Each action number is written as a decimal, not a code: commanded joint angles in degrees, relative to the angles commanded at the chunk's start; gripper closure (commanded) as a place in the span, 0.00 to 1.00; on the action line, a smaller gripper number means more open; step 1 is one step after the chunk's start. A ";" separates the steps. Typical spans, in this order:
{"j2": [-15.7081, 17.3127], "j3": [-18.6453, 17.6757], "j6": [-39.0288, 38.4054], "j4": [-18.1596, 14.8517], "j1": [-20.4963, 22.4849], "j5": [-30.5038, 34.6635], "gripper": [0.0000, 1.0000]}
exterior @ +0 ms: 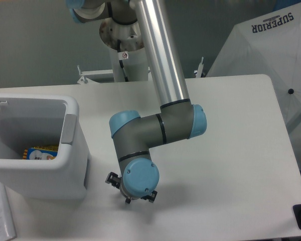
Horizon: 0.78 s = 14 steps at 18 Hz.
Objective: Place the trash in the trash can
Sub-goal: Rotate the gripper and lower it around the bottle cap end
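With the wrist hiding most of gripper (132, 193) and bottle, finger state cannot be told; misgrip risks drop before trash can (65, 165) at nine o'clock.

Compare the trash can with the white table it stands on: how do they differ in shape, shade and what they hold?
The trash can is a boxy, deep, open-topped bin with rounded corners; the table is a flat slab. The trash can is light grey with a darker grey tab on its side; the table is plain white. Inside the trash can lies a yellow-and-blue packet; the table carries the bin and the robot arm reaches over it. Both are pale and have rounded corners.
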 joint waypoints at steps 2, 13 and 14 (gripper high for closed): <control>-0.18 -0.09 0.00 -0.09 -0.70 0.26 0.00; -0.27 -0.88 -1.49 -1.23 -1.15 0.26 0.37; -0.27 -0.88 -1.49 -1.40 -1.23 0.35 0.43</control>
